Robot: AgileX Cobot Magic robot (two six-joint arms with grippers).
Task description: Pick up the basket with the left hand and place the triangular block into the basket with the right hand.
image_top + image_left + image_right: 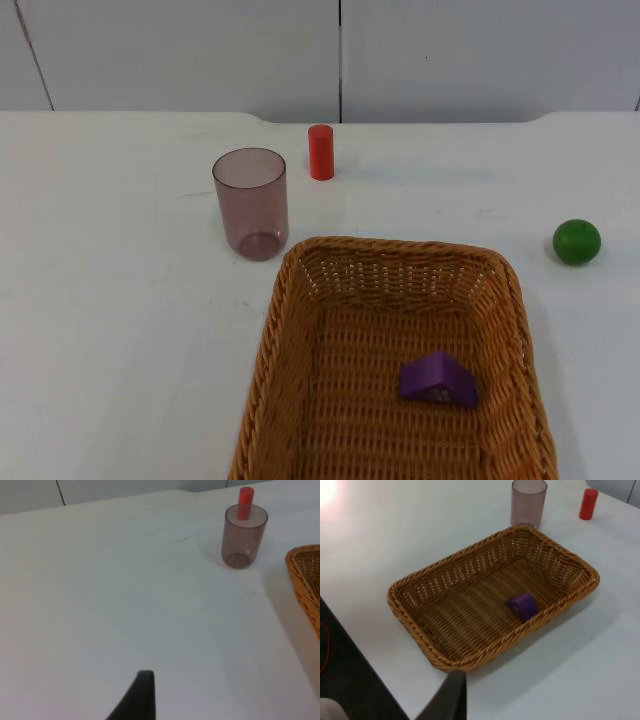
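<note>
The wicker basket (300, 340) rests flat on the white table (110, 330), and the purple triangular block (438, 380) already lies on its woven floor, toward the right wall; the right wrist view shows the same, the block (522, 606) inside the basket (415, 605) with nothing holding either.

The left gripper (137, 700) hangs over bare table, well apart from the basket's rim (305, 575); one dark fingertip is all that can be made out, so I cannot tell how its jaws stand. The right gripper (451, 700) hovers just off the basket's near corner, and again I cannot tell whether its jaws are spread or pressed together.

By my reading the placing step is done (the block sits where the task wants it) and both arms wait clear of the work; if the lift is not yet made, the left gripper would need to cross to the basket's left rim and pinch the wicker there.

Behind the basket stand a tinted plastic cup (250, 203) and a red cylinder (320, 152); a green ball (577, 242) lies off to the right.
</note>
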